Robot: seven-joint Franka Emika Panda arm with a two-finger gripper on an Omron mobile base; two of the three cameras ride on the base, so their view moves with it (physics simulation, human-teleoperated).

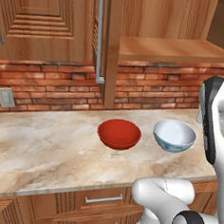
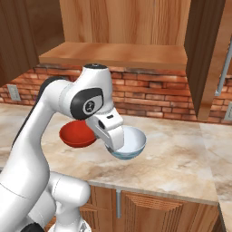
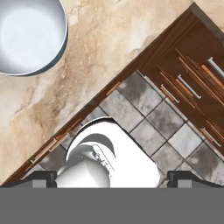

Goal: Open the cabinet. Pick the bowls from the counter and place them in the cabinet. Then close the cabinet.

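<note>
The cabinet (image 1: 176,50) stands open above the counter (image 1: 44,146), its wooden shelf (image 2: 113,54) bare, with one door (image 2: 204,59) swung out on the left and one on the right. On the counter a glossy red bowl (image 1: 119,133) (image 2: 74,133) sits left of a pale white-blue bowl (image 1: 174,135) (image 2: 133,145), a small gap between them. My gripper (image 2: 114,144) hangs open over the counter's front edge, on the near side of the white-blue bowl and pointing down. In the hand view my gripper (image 3: 112,177) holds nothing, and that bowl (image 3: 28,35) lies at the upper left.
A red brick wall with a wall outlet (image 1: 5,97) runs behind the counter. Wooden drawers (image 1: 102,199) (image 3: 192,83) with short silver handles sit below the counter edge, above a grey tiled floor (image 3: 144,118). The right open door's long handle (image 2: 222,68) juts out at the right.
</note>
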